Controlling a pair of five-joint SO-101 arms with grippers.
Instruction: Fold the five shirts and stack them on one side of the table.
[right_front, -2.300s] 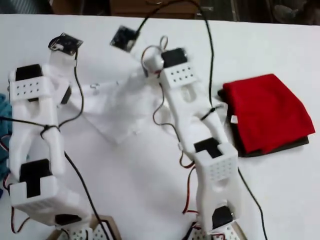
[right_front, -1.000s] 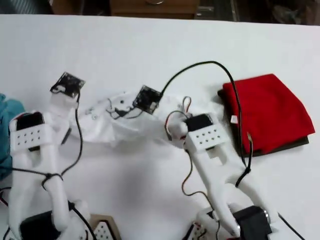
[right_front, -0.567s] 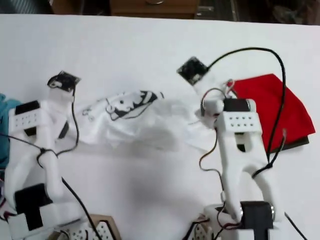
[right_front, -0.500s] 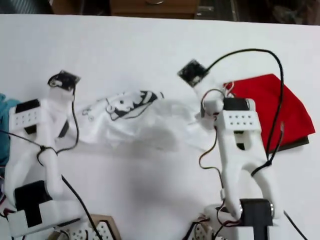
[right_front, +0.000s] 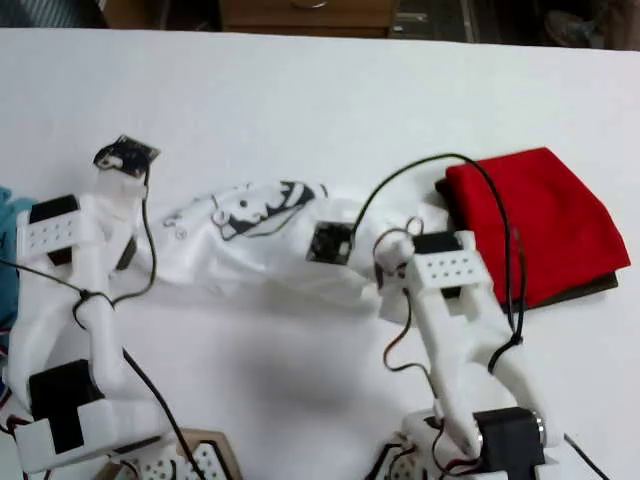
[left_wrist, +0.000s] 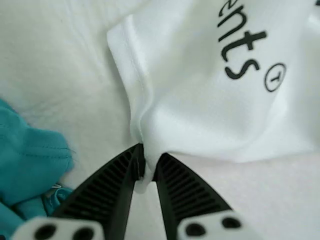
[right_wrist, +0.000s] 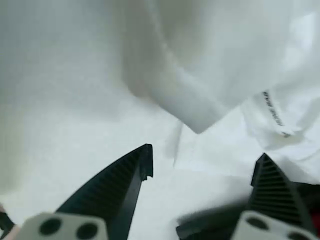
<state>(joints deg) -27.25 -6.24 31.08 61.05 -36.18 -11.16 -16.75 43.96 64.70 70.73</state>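
The white shirt, bunched just beside the folded red shirt, is pinched at the hem farthest from it by the left gripper, and its nearer edge is not held by the wide-open right gripper.

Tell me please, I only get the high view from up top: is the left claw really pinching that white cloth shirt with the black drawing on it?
Observer: Yes. The left claw is shut on a folded edge of the white cloth shirt with black print.
Operator: What's the blue-green bit next to it?
Observer: A crumpled teal fabric shirt, lying beside the claw, not gripped.
Operator: And the right claw?
Observer: The right claw is wide open over the white shirt, holding nothing. A small white sewn-in label shows just ahead of it.
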